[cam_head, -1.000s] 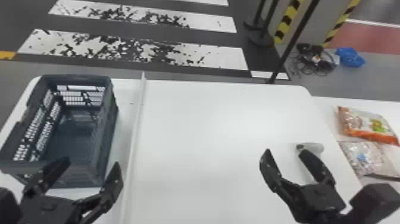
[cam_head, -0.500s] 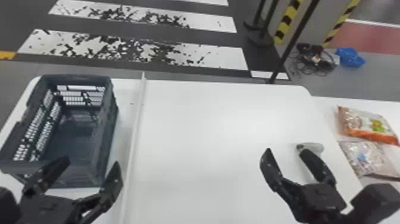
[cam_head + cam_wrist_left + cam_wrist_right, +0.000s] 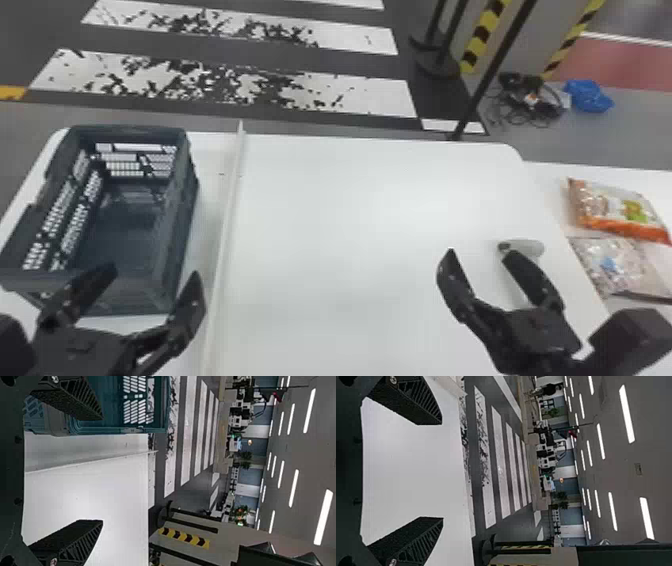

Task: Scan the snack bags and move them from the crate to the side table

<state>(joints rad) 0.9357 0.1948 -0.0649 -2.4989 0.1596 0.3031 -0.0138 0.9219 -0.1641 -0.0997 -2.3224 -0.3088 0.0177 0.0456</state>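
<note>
Head view, with places given as on a clock face laid over it: two snack bags lie flat on the side table; the orange bag is at three o'clock and runs to the right edge; the pale bag, just beside it, sits between three and four and is cut off by that edge, its contents hard to make out.

The crate stands toward nine o'clock on the white table; its near left corner meets the picture's edge, and its near wall hides part of its floor.

The left gripper, at eight o'clock, has its fingers spread wide, empty; one finger covers part of the crate's near rim, and whether they touch I cannot tell; the left wrist view shows the same broad gap.

The right gripper, at four o'clock, is also wide and empty, as its wrist view confirms, with white tabletop behind the gap; one fingertip partly hides a small grey object between three and four, too little seen to identify; contact there cannot be told either.
</note>
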